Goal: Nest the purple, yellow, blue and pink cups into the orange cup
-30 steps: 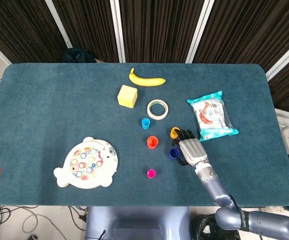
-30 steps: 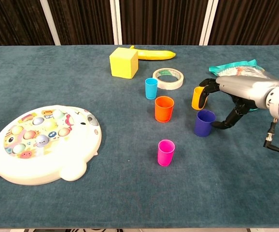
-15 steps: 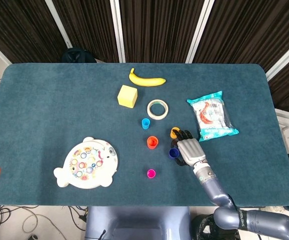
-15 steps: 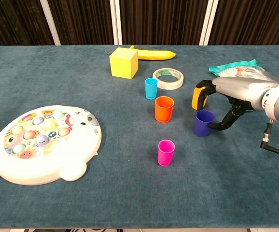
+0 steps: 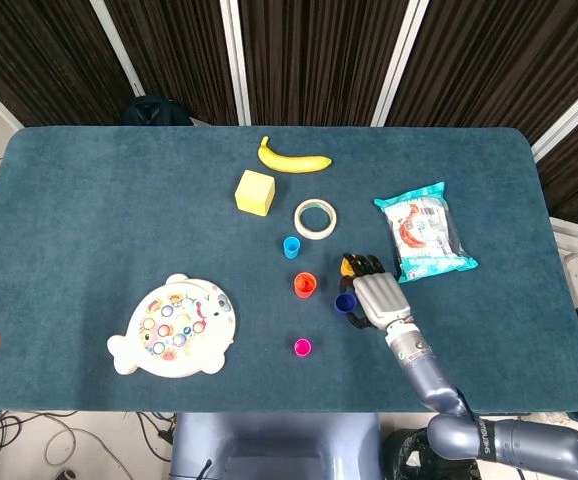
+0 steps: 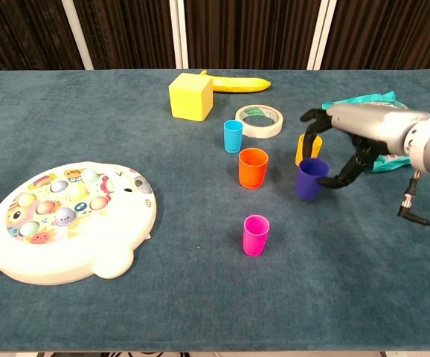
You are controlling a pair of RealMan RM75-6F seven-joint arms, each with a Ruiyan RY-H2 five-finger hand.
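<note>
On the desk [image 6: 66, 111], left to right: blue cup [image 6: 233, 136], orange and pink cups roughly in line, then the purple cup [image 6: 310, 178], grasped by the right hand [image 6: 343, 141] just before the yellow cup [image 6: 301, 151]. No legible writing anywhere.

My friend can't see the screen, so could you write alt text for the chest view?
The robot's right hand grips a purple cup, with an orange cup to its left and a yellow cup just behind. A blue cup stands farther back and a pink cup nearer. Also on the table: a fish toy, yellow block, banana, tape roll.
</note>
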